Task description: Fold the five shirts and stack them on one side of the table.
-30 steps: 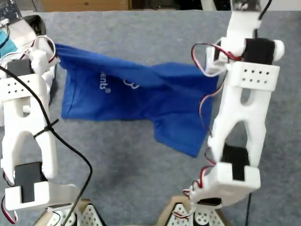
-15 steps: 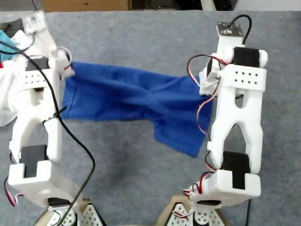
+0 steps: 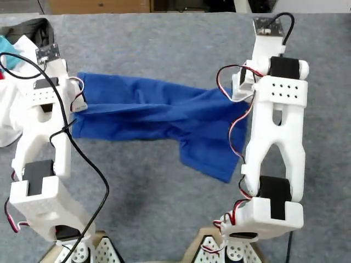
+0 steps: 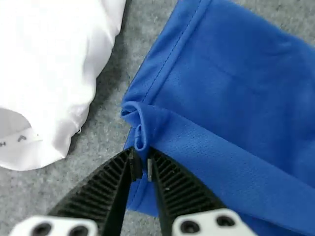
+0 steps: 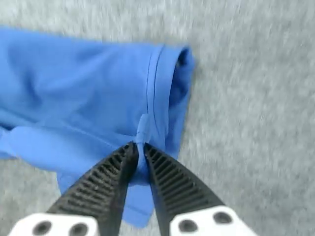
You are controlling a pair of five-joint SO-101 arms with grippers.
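Left hand (image 4: 141,165) and right hand (image 5: 140,148), each pinching the blue shirt (image 3: 148,109), should move level together for a straight fold.

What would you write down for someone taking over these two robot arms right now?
Left gripper: shut on an edge of the blue shirt, beside the crumpled white garment.
Right gripper: shut on its opposite end, by a sleeve opening.
The shirt spans the grey table between them.
Done: one rough lengthwise fold.
To do: finish folding it, fold the rest, stack them.
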